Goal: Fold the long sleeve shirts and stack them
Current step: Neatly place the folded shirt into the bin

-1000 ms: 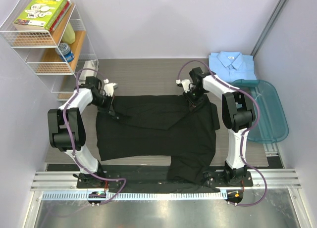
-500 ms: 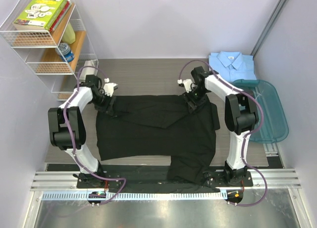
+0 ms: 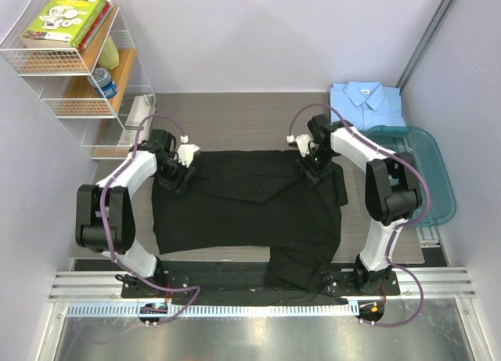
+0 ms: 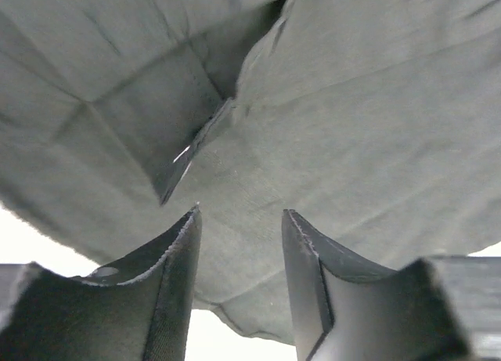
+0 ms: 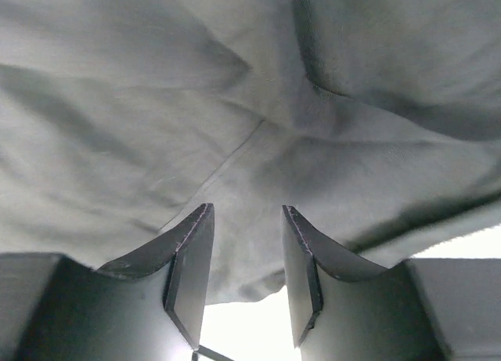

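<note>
The black shirt (image 3: pixel 250 212) lies spread across the middle of the table (image 3: pixel 235 114), its upper part folded over in a slanting flap. Its lower right portion reaches down toward the bottom of the top view, between the two arm bases. The light blue shirt (image 3: pixel 366 101) sits folded, collar up, in the upper right of the frame, just above the teal tub (image 3: pixel 438 200) at the right edge. The left gripper (image 3: pixel 177 173) is low over the black shirt's upper left corner, and the right gripper (image 3: pixel 313 167) is over its upper right corner. In the left wrist view the left gripper (image 4: pixel 239 220) has its jaws apart, with grey-looking cloth and a creased fold beyond the gap and nothing pinched between them. The right gripper (image 5: pixel 246 216) likewise shows its jaws parted over rumpled cloth and a seam. Whether either set of fingertips touches the fabric is hard to tell from so close. A wire shelf (image 3: pixel 74 102) holding books (image 3: pixel 66 16) stands in the upper left.
</note>
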Controlling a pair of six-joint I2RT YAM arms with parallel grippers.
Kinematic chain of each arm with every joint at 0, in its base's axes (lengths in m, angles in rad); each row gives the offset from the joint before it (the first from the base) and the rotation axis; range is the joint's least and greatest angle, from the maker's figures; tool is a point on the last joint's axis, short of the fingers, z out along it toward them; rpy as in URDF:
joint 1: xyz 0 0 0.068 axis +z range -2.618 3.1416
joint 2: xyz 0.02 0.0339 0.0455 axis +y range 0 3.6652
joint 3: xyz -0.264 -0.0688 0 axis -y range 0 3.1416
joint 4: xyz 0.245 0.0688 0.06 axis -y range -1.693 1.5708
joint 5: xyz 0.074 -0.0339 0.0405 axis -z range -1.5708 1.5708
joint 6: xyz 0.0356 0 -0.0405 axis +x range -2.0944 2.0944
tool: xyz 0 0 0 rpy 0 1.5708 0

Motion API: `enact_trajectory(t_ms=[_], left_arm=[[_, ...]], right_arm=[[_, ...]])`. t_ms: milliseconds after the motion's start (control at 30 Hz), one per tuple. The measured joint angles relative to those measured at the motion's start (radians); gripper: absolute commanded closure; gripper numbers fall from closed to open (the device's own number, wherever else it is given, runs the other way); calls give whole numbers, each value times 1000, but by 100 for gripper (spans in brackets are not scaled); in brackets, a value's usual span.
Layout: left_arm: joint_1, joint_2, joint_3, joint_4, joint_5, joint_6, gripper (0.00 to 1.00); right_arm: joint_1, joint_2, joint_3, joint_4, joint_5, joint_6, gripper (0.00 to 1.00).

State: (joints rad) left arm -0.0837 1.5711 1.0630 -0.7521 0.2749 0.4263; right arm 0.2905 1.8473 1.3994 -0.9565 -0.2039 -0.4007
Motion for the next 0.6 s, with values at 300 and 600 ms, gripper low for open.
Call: enact_trajectory(t_ms=[300,600], left_arm=[[8,248,107,22,-50,-10,66],[19,451,436,2,-10,-8,47]], right_arm=[[-40,181,63,27,64,-9,56],[-93,396,454,16,75,-57,38]])
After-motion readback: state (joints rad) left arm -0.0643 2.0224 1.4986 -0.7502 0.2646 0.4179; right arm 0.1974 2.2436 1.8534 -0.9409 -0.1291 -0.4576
